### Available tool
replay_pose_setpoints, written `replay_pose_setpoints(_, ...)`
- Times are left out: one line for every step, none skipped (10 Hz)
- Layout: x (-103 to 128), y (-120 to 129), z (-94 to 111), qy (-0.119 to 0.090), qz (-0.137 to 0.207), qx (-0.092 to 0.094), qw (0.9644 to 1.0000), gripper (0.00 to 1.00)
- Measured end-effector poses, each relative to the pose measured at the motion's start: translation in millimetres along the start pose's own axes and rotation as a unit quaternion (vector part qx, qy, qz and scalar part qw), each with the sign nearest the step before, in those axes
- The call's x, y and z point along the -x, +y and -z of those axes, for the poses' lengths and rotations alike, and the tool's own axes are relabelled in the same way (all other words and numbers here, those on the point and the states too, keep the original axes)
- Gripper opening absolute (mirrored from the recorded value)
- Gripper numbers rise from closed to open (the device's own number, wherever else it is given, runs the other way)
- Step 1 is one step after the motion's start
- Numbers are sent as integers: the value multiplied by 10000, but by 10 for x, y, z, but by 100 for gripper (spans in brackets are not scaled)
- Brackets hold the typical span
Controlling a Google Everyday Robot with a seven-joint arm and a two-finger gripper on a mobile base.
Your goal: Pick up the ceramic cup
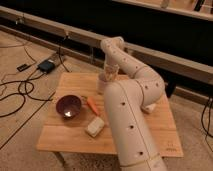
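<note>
Ceramic cup (103,85) stands at the wooden table's (65,137) far edge beneath the claw (108,75), whose grip cannot be told.

Table (70,141): carries everything below.
Bowl (68,106): on the table's left half.
Carrot (92,105): just right of the bowl.
Block (95,126): nearer the front edge, right of the bowl, in front of the carrot.
Cup (103,84): toward the back edge, behind the carrot.
Gripper (109,75): directly over the cup.
Arm (131,120): crosses the table's right half.
</note>
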Motion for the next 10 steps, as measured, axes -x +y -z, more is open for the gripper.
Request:
replay_pose_setpoints(-23, 43, 79, 13, 27, 73, 10000, 0)
replay_pose_setpoints(-47, 80, 185, 1, 37, 151, 9999, 0)
replay_pose_setpoints(-68, 101, 275, -23, 39, 212, 9998, 0)
replay_pose_setpoints(-82, 114, 373, -75, 12, 271, 9996, 0)
replay_pose_setpoints(-86, 130, 501, -184, -24, 353, 9992, 0)
replay_pose_setpoints(-98, 142, 605, -279, -37, 417, 9987, 0)
replay_pose_setpoints(-116, 148, 687, -360, -42, 463, 9983, 0)
replay_pose_setpoints(-154, 148, 768, -440, -48, 495, 9978, 0)
replay_pose_setpoints(-190, 147, 807, -478, -47, 497, 9976, 0)
replay_pose_setpoints(-222, 161, 833, -505, -35, 502, 9975, 0)
